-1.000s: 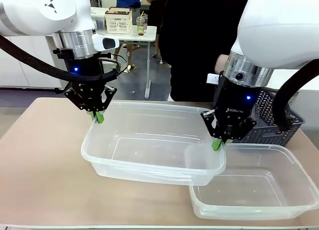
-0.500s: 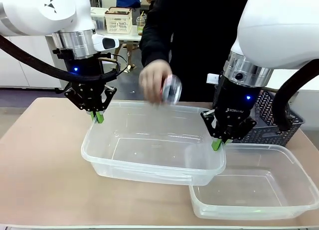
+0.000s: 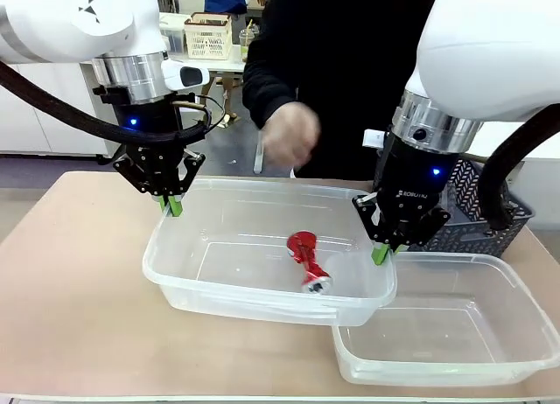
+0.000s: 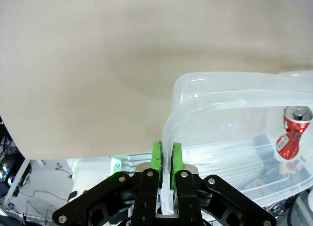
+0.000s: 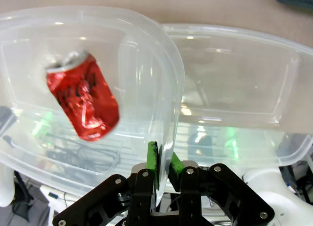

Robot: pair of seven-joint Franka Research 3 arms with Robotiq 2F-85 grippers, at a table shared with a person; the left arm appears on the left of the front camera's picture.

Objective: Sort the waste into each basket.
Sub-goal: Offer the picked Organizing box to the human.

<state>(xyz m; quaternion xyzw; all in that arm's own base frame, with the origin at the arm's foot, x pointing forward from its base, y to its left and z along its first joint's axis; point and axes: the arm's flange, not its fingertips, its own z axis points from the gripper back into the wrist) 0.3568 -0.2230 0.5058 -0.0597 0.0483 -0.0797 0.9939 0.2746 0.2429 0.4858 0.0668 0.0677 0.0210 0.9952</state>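
Note:
Two clear baskets are in view, one on the table and one held up above it. My left gripper point(image 3: 172, 205) is shut on the far-left rim of the larger basket point(image 3: 175, 277). My right gripper point(image 3: 380, 254) is shut on its right rim. In the left wrist view the gripper point(image 4: 166, 158) pinches the basket wall point(image 4: 220, 81); the right wrist view shows the other gripper point(image 5: 163, 168) doing the same on the rim point(image 5: 98, 13). A dented red-and-silver can point(image 3: 306, 261) is tilted inside this basket, slightly blurred point(image 5: 83, 101), far off in the left wrist view point(image 4: 291, 133). The second basket point(image 3: 490, 356) has nothing in it.
A person's hand point(image 3: 290, 135) hovers open above the held basket's far rim. A dark grey slotted basket point(image 3: 477, 220) stands behind the right gripper. The held basket's right end overlaps the second basket's far-left corner. Bare tabletop point(image 3: 70, 282) lies to the left.
The person's hand has let go of the can, which has dropped into the held basket. Both grippers have stayed where they were on the rim.

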